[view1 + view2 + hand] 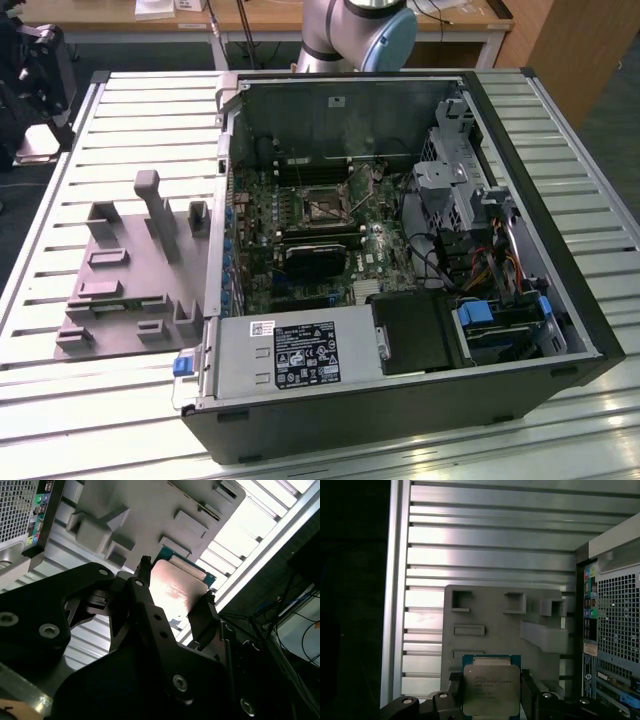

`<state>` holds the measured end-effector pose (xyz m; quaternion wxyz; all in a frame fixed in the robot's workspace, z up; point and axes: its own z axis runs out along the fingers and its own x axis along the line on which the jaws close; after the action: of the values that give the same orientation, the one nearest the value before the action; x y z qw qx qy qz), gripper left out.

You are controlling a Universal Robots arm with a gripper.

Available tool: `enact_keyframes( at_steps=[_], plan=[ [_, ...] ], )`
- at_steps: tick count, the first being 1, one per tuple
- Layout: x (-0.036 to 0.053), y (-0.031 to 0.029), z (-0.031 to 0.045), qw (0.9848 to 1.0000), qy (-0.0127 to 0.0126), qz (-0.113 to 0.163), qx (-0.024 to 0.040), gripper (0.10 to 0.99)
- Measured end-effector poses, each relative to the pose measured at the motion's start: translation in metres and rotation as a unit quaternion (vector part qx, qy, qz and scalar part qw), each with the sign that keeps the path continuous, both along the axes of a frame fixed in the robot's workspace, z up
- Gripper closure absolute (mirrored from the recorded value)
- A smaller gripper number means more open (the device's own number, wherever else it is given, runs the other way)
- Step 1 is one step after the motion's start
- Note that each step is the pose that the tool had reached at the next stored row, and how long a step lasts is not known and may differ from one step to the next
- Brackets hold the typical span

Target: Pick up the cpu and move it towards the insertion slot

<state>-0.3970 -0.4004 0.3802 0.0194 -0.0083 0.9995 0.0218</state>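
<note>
Item: cpu (491,692), clamped in your gripper (491,680), one finger (528,695) on each of two opposite edges. Near-square, no marked long axis; silver lid faces the first wrist view, green edge points away from the gripper body. Beyond the fingertips: grey fixture (495,615). Insertion slot (322,205): inside the open case (560,300).

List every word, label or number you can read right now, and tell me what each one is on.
On the small square silver-topped cpu, held in the gripper: several printed lines, too small to read.
On the black label of the silver metal power supply box: print and symbols, too blurred to read.
On the small white sticker beside it: unreadable.
No text can be quoted.
</note>
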Motion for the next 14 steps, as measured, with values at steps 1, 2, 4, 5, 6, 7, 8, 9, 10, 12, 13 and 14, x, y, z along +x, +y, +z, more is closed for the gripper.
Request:
enact_keyframes(
  at_steps=[1,2,4,5,6,7,8,9,10,12,13,14],
  plan=[
    [0.004,0.0,0.0,1.0,0.0,0.0,0.0,0.541],
    [0.0081,0.0,0.0,1.0,0.0001,0.0,0.0,0.541],
    [0.0165,0.0,0.0,1.0,0.0001,0.0,0.0,0.541],
    [0.0206,0.0,0.0,1.0,0.0001,0.0,0.0,0.541],
    [0.025,0.0,0.0,1.0,0.0001,0.0,0.0,0.541],
    [0.0295,0.0,0.0,1.0,0.0001,0.0,0.0,0.541],
    [0.0338,0.0,0.0,1.0,0.0001,0.0,0.0,0.541],
    [0.0378,0.0,0.0,1.0,0.0001,0.0,0.0,0.541],
    [0.0419,0.0,0.0,1.0,0.0001,0.0,0.0,0.541],
    [0.0506,0.0,0.0,1.0,0.0001,0.0,0.0,0.541],
    [0.0555,0.0,0.0,1.0,0.0001,0.0,0.0,0.541],
    [0.06,0.0,0.0,1.0,0.0001,0.0,0.0,0.541]
  ],
)
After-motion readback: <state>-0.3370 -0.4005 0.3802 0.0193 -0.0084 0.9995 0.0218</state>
